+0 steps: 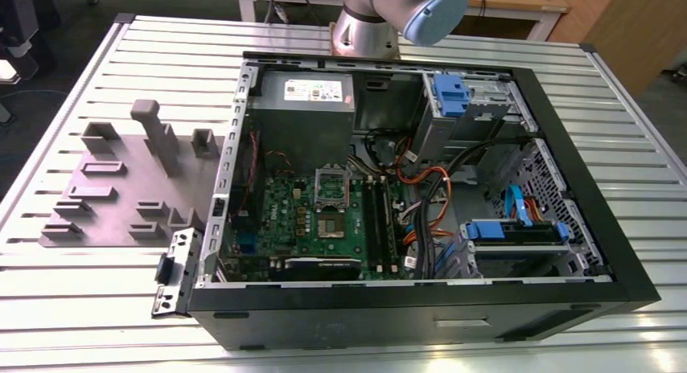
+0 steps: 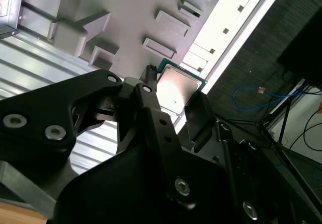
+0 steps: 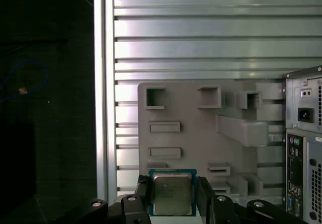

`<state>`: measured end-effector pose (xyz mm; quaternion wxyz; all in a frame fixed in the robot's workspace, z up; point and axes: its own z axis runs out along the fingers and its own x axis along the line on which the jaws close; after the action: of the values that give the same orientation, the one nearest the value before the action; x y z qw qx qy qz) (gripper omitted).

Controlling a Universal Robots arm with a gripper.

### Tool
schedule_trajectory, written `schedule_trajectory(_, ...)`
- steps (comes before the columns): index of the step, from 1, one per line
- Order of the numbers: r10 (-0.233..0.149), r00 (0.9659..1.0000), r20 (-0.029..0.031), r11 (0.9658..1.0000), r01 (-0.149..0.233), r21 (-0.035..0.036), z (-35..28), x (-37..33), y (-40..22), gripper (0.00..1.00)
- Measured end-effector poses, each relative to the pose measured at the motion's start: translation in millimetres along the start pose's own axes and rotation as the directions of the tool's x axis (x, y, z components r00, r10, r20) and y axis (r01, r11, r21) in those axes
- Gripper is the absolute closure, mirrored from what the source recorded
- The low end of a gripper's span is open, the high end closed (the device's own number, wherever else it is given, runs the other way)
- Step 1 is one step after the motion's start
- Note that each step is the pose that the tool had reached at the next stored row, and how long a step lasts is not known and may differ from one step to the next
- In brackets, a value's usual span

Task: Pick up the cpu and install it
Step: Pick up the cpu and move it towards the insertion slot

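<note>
First wrist view showed the pincer [image 3: 172, 198] closed on the cpu [image 3: 172, 191], a finger against each opposite side, held above the moulded plate [image 3: 188, 108] by an edge of the worktop [image 3: 201, 48].

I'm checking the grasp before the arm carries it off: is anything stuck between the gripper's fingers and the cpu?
Nothing visible is. In both wrist views the cpu sits directly between the two fingers of the gripper, one against each opposite edge, with no cable or part of the grey plate wedged between.
</note>
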<state>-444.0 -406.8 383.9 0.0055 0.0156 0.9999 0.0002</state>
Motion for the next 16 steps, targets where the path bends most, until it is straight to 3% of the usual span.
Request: schedule_trajectory(16,0.0,1.0,0.0,1.0,0.0,0.0,-7.4,-0.1,0.0,0.53)
